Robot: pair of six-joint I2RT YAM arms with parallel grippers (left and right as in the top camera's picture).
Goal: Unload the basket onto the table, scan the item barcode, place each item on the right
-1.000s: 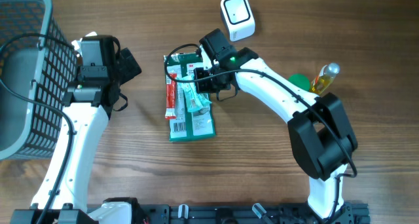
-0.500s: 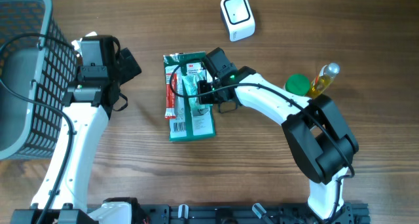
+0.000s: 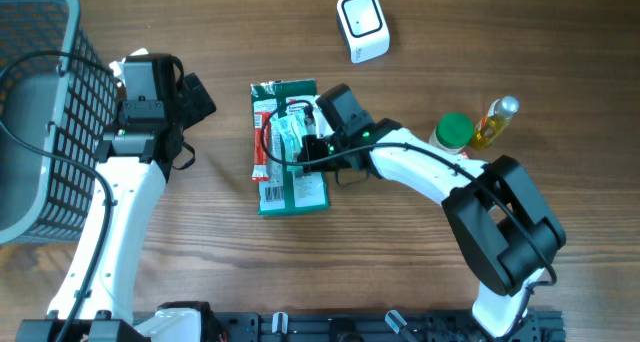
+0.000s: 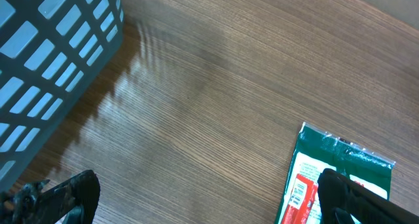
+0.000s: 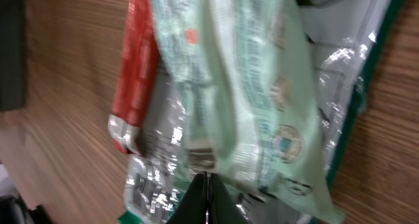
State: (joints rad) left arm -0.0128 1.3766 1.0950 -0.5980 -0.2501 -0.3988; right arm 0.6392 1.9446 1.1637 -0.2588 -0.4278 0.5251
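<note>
Pale green sachet is not in your hold: your right gripper is closed tight on nothing, above it. The right wrist view shows the tips pinched together, empty, over the crinkled film at the bottom of the frame. The sachet sits over a larger dark green pack in the middle of the table, with a red packet lying along that pack's left side. The white scanner stands on the far side of the table, to the right of the pile and well apart from it. Your left gripper is spread fully wide and holds nothing; it hangs over bare wood between the grey basket on the left and the pile. A green-capped jar and a yellow bottle stand side by side at the right, close to your right arm.
</note>
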